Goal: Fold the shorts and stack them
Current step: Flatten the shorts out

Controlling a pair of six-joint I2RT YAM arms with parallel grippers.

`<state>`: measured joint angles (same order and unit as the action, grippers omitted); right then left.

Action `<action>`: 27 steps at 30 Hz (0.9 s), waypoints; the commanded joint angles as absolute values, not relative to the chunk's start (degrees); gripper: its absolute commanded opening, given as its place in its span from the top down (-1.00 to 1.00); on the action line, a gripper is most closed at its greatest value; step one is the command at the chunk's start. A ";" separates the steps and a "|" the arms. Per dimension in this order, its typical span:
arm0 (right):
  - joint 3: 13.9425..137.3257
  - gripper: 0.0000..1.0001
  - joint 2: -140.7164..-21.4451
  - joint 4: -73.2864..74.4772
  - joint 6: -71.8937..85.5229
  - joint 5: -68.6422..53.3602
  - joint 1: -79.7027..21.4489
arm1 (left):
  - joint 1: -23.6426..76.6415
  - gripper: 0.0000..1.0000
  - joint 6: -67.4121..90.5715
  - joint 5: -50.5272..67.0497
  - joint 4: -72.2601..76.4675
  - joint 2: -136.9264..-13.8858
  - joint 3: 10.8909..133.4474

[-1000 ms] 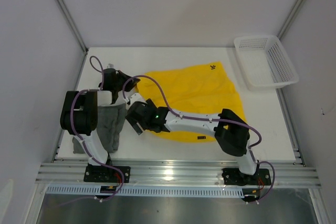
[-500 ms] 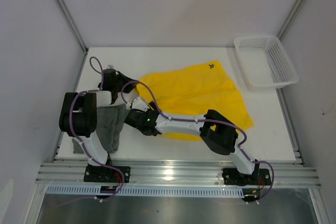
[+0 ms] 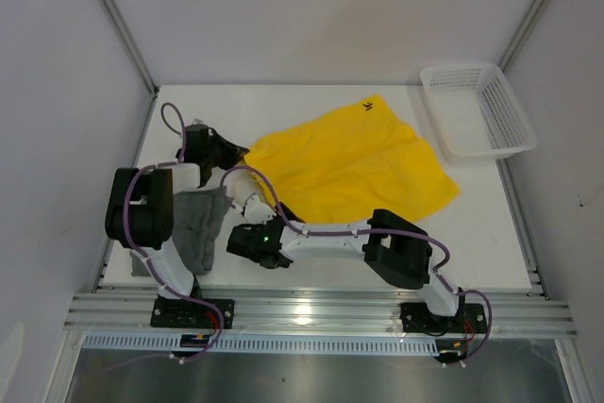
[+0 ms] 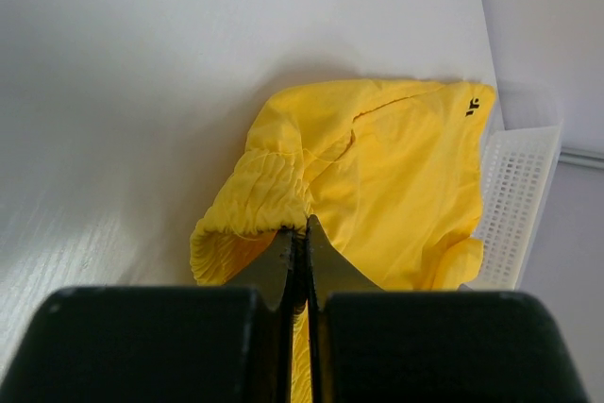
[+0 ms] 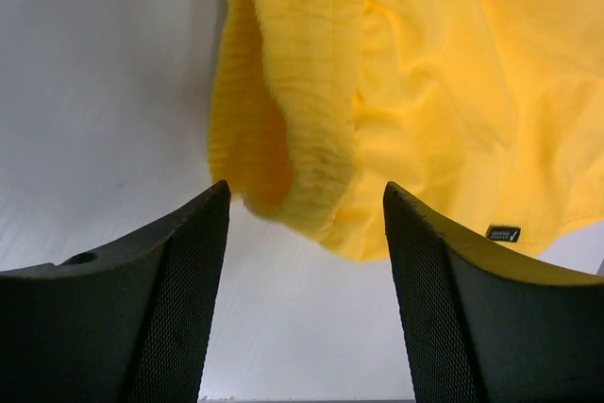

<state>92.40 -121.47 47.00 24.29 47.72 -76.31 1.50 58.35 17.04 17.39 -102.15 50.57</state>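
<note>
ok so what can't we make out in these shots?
Grey shorts: top view, the left arm covers part; neither wrist view shows them.
Tag on the yellow shorts: right wrist view, print too small to read.
Basket: left wrist view, the yellow cloth hides its near part.
Right pincer: top view, fingers hidden under its wrist.

Your left gripper (image 4: 304,226) has its fingers (image 4: 286,269) pressed tight together; your right gripper (image 5: 307,193), arm folded low, spreads its own wide apart.
</note>
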 commanded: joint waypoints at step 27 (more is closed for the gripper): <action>94.92 -0.46 -119.53 37.18 20.39 48.51 -75.85 | 1.58 1.00 56.34 15.82 16.61 -97.47 50.19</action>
